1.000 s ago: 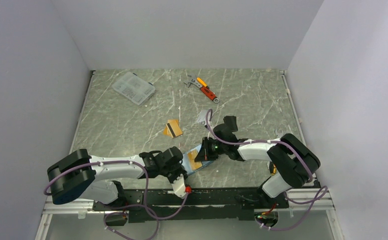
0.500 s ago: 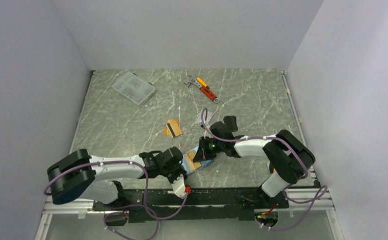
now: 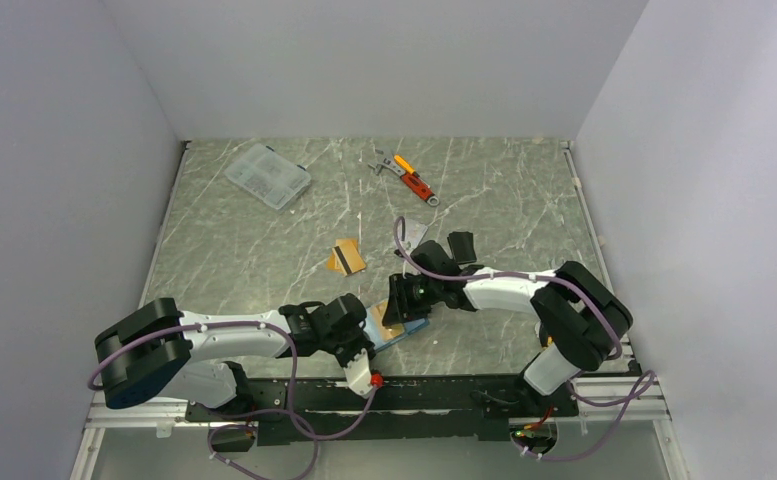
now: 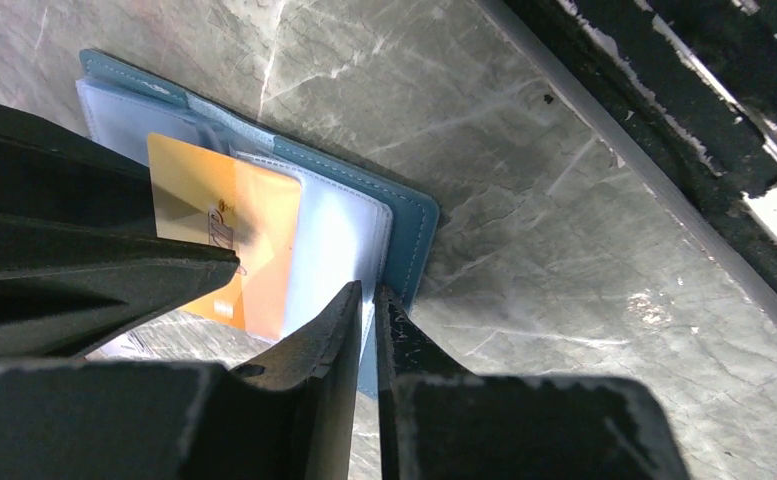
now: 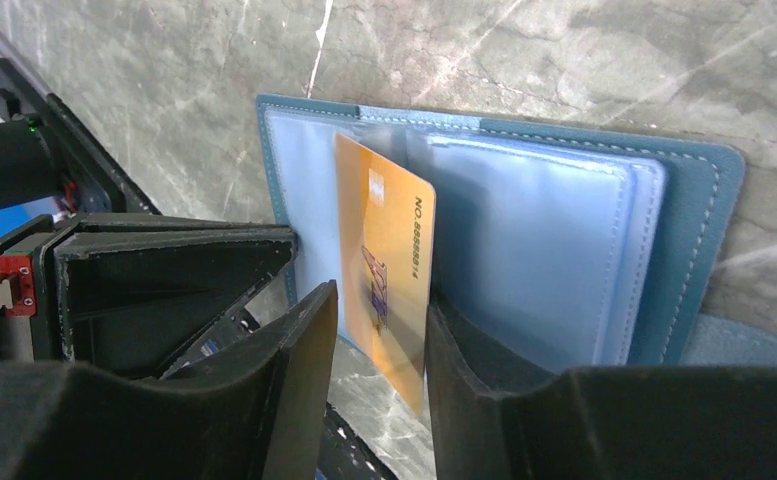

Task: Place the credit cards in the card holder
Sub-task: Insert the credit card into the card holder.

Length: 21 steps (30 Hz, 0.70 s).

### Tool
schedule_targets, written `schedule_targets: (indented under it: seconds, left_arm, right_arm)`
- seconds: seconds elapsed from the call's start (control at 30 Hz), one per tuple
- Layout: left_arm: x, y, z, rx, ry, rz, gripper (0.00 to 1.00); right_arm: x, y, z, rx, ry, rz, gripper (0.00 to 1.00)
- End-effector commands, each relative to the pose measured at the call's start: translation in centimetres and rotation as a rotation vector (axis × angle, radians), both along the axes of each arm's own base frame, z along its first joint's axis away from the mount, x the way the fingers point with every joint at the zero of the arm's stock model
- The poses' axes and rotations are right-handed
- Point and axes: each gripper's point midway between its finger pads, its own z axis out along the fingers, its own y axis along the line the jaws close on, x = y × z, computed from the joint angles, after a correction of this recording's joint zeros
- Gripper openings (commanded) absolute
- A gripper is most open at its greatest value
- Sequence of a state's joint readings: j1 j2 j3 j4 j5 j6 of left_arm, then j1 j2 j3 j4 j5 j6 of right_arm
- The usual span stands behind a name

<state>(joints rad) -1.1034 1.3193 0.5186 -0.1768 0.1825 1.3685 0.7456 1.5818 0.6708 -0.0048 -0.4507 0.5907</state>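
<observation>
Pinching the near corner of the card holder point(image 4: 404, 215), the left claw point(image 4: 369, 297) is clenched. Its two fingers all but meet on the light-blue pocket and the teal cover there. The holder lies open and flat on the marbled table point(image 3: 504, 200) at about 6 o'clock, close to the near edge. Seen from above, it spreads away from the left claw toward 2 o'clock.

An orange-gold card point(image 5: 384, 250) rests on the holder's inner pockets. Its far end is tucked beneath a clear sleeve beside the fold, and the rest sticks out toward the right wrist camera. The right claw point(image 5: 379, 298) sits over the holder's 12 o'clock side and is released. Its fingers stand on either side of the card's free end, and a slit of light shows between one finger and the card, so nothing is gripped. In the left wrist view the same card runs under the dark bulk of that claw.

Farther out, a second orange-gold card point(image 3: 346, 257) with a dark stripe lies at 11 o'clock of the holder, well apart from it. A silver-grey card point(image 3: 414, 232) lies at 12 o'clock of the holder, just beyond the right wrist, partly crossed by a purple cable point(image 3: 398, 235).

Near the far edge, a red-and-orange wrench point(image 3: 414, 181) lies at 12 o'clock of the table. A clear plastic box point(image 3: 268, 176) sits at 11 o'clock.
</observation>
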Motion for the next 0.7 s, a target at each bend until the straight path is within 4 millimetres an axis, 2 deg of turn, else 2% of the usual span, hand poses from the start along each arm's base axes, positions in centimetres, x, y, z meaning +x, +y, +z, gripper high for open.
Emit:
schedule_targets:
  seconds: [0.0, 0.2, 0.4, 0.43, 0.6, 0.67]
  left_arm:
    - [-2.5, 1.7, -2.1, 0.085, 0.101, -0.041, 0.16]
    - [-2.6, 1.8, -2.2, 0.090, 0.105, -0.046, 0.16]
    - [-2.6, 1.8, -2.1, 0.095, 0.108, -0.045, 0.15]
    - [-2.6, 1.9, -2.2, 0.098, 0.108, -0.045, 0.15]
    - [-2.6, 1.9, -2.2, 0.103, 0.106, -0.048, 0.15]
    - [-2.6, 1.9, -2.3, 0.102, 0.106, -0.050, 0.15]
  right_arm:
    - [-0.7, -5.0, -2.8, -0.264, 0.007, -0.057, 0.42]
    - [0.3, -5.7, -1.1, -0.300, -0.067, -0.102, 0.44]
    - [1.1, -5.0, -0.1, -0.275, -0.105, -0.107, 0.37]
    - [1.3, -4.7, 0.0, -0.268, -0.111, -0.108, 0.34]
    - [2.3, -3.8, 0.3, -0.249, -0.141, -0.135, 0.05]
    - [2.6, -3.5, 0.4, -0.252, -0.154, -0.146, 0.00]
